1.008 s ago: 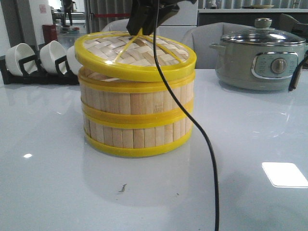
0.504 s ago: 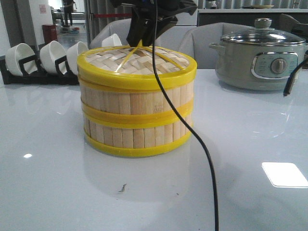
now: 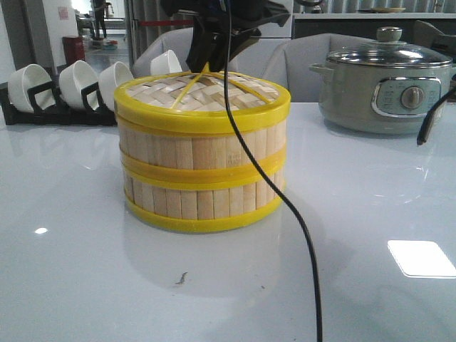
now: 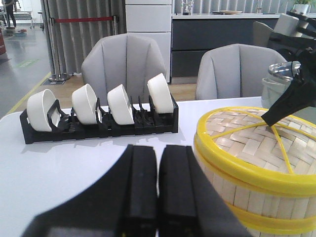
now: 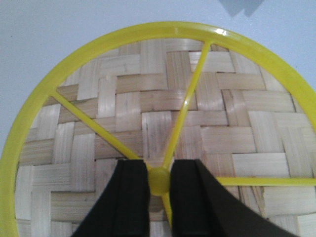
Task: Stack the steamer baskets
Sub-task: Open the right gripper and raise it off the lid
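Where it sat tilted a second ago, the lid [image 3: 203, 96] lies level on the steamer baskets [image 3: 203, 171], its hub pinched by the right tool [image 5: 159, 190].

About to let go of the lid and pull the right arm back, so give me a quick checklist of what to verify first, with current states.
1. Lid sits level on the top basket: ok; its rim looks flat in the front view.
2. Top basket squarely on the bottom basket: ok; walls line up.
3. Right gripper closed on the lid's centre knob: ok; release not yet done.
4. Left gripper away from the stack: ok; closed, holding nothing, beside the stack.
5. Black cable clear of the stack: cannot tell; it hangs in front of the baskets.
6. Pot and bowl rack out of the way: ok.
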Controlling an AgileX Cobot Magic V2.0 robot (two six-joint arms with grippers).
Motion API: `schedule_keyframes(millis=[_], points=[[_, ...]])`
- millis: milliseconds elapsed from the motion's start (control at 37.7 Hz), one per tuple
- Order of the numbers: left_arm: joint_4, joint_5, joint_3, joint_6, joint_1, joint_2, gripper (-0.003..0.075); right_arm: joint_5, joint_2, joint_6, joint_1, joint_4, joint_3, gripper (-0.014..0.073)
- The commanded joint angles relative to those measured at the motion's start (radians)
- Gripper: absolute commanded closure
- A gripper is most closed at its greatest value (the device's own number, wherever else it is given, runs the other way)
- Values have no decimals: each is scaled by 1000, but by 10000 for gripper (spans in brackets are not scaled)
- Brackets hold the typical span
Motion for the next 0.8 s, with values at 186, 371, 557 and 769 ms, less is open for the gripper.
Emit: schedule_keyframes(millis=[186,371,557,769], points=[[-3,-93,-29,3,1,6,624,-73,-56,-3,-5,12,-38,223],[-3,-93,-29,3,1,6,624,-100,-74,-3,-4,12,-38,185],[-3,-93,-29,3,1,6,624,-140,-133,-3,-9,10,-38,185],[-3,-93,-29,3,1,6,624,-146,-230,-3,-43,-45,-28,185]])
